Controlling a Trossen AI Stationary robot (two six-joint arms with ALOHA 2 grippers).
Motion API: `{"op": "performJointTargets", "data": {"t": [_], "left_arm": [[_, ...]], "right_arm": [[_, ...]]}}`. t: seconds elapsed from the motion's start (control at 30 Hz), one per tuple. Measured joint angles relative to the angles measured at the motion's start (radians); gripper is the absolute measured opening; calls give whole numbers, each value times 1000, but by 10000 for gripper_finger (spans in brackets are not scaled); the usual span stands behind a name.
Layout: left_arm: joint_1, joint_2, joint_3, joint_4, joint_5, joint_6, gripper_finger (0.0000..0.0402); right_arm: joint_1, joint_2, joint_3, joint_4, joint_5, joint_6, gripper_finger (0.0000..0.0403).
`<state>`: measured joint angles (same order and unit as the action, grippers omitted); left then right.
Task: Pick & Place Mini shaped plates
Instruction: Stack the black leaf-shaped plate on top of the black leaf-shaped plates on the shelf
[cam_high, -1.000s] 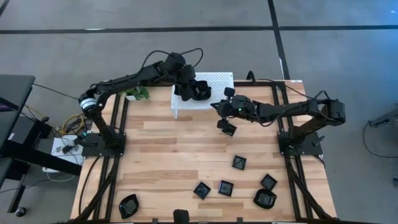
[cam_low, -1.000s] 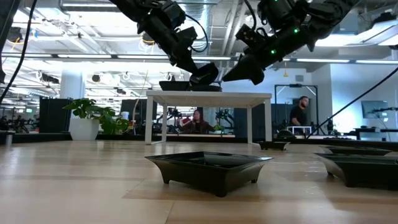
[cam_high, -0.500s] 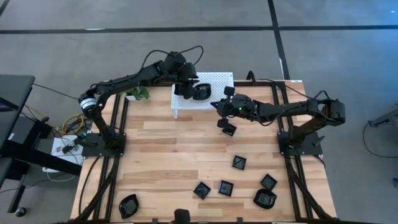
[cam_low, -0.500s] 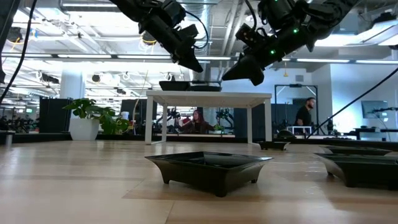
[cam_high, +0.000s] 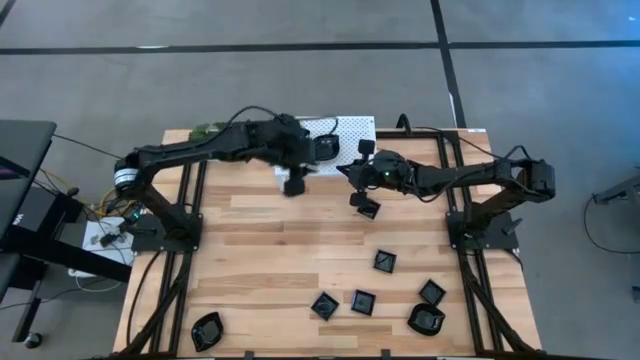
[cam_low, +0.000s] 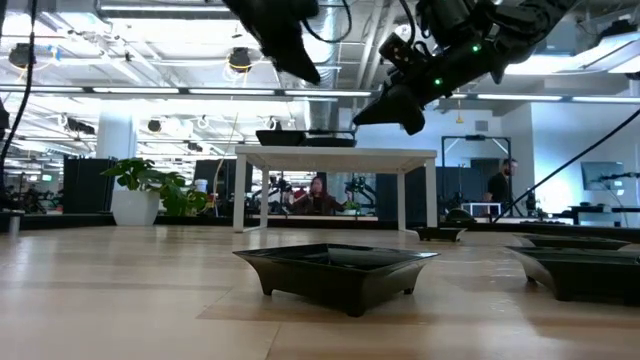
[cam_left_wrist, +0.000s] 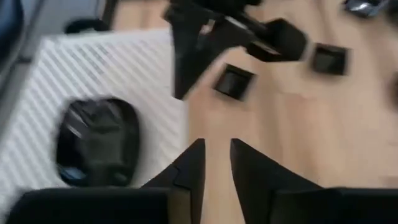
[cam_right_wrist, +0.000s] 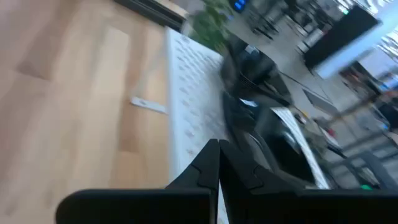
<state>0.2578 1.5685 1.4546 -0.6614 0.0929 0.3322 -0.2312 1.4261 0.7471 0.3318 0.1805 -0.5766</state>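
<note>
Hovering at the front edge of the white perforated rack (cam_high: 335, 143): left gripper (cam_high: 294, 185), fingers (cam_left_wrist: 189, 163) released with a narrow gap, nothing held. Poised just beside the rack's right front corner, raised off the table (cam_high: 260, 250): right gripper (cam_high: 347, 171), fingers (cam_right_wrist: 208, 163) pressed together, empty.

Resting on the rack: one rounded mini shaped plate (cam_high: 325, 149), glossy black, clear of the rack's edges; seen also in the left wrist view (cam_left_wrist: 97, 141); beside it another plate, hidden under the left arm in the high view. Lying on the table below the right gripper: one square plate (cam_high: 368, 209), near the rack but apart from it.

Scattered over the near right part of the table: square plates (cam_high: 385, 261), (cam_high: 363, 301), (cam_high: 324, 305), (cam_high: 431, 292), and a larger rounded plate (cam_high: 426, 319) close to the right edge. Sitting alone near the front left corner: another rounded plate (cam_high: 207, 330). Shown large in the low view (cam_low: 335, 272): one square plate of the front cluster.

Open wood between the rack and the front cluster, and across the left half of the table. Potted plant (cam_high: 207, 130) mostly hidden under the left arm at the back left corner.
</note>
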Motion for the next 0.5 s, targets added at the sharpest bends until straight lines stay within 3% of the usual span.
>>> {"op": "performJointTargets", "data": {"t": [0.27, 0.5], "left_arm": [[-206, -252, -227, -109, -4, -382, 56], [-521, -466, -510, -108, -18, -815, 87]], "right_arm": [[51, 0, 0, 24, -22, 20, 6], [91, 0, 0, 24, -22, 27, 63]]}}
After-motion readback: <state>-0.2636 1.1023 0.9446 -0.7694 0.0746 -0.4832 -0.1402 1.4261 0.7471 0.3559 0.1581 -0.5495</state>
